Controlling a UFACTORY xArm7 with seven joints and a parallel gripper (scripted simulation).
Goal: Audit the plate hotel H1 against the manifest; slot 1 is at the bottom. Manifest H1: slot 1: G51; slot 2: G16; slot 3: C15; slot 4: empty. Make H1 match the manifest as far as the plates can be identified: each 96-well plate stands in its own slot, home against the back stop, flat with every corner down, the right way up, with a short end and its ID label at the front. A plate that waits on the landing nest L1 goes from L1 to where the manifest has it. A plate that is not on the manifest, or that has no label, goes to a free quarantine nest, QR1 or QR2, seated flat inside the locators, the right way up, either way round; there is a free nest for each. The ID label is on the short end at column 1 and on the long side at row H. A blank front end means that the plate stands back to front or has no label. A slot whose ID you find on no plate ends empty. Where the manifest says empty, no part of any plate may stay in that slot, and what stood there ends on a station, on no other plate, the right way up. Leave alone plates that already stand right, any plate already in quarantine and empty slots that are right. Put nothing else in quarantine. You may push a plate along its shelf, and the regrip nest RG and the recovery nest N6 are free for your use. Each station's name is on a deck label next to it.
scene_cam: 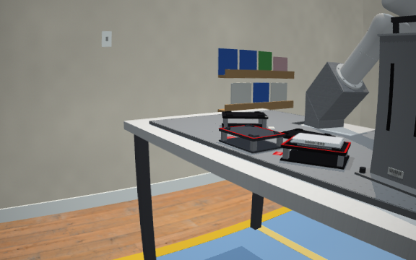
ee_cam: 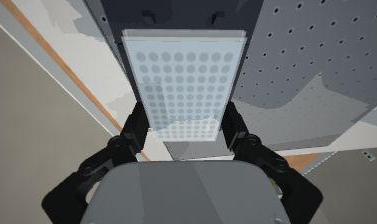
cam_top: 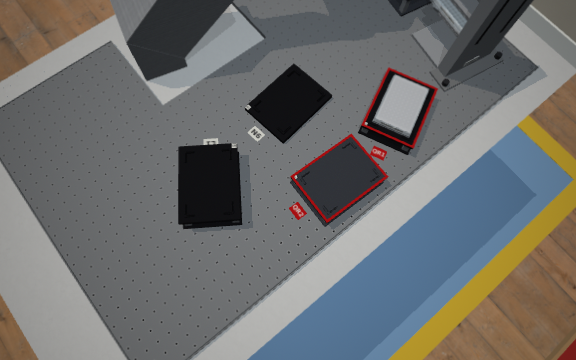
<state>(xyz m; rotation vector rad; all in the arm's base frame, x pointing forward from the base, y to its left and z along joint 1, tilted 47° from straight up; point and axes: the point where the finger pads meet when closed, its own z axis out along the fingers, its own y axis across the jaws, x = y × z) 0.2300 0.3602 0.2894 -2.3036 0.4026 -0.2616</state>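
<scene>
Top: white plate (cam_top: 401, 105) seated in red-rimmed QR1 nest (cam_top: 374, 104); red-rimmed QR2 nest (cam_top: 339, 178) free, nearer.

Exterior: grey hotel tower (scene_cam: 403, 108) far right on desk (scene_cam: 165, 131).

Wrist: pincer (ee_cam: 186, 131) clamped on translucent 96-well plate (ee_cam: 184, 85) by its near end only. Risk: sag or slip.

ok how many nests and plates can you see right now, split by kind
Red-framed quarantine nests: 2 (QR1, QR2)
Plain black nests: 2 (N6, one with an unreadable label)
96-well plates: 2 (one on QR1, one gripped in the tool, plate)
Total: 6
</scene>
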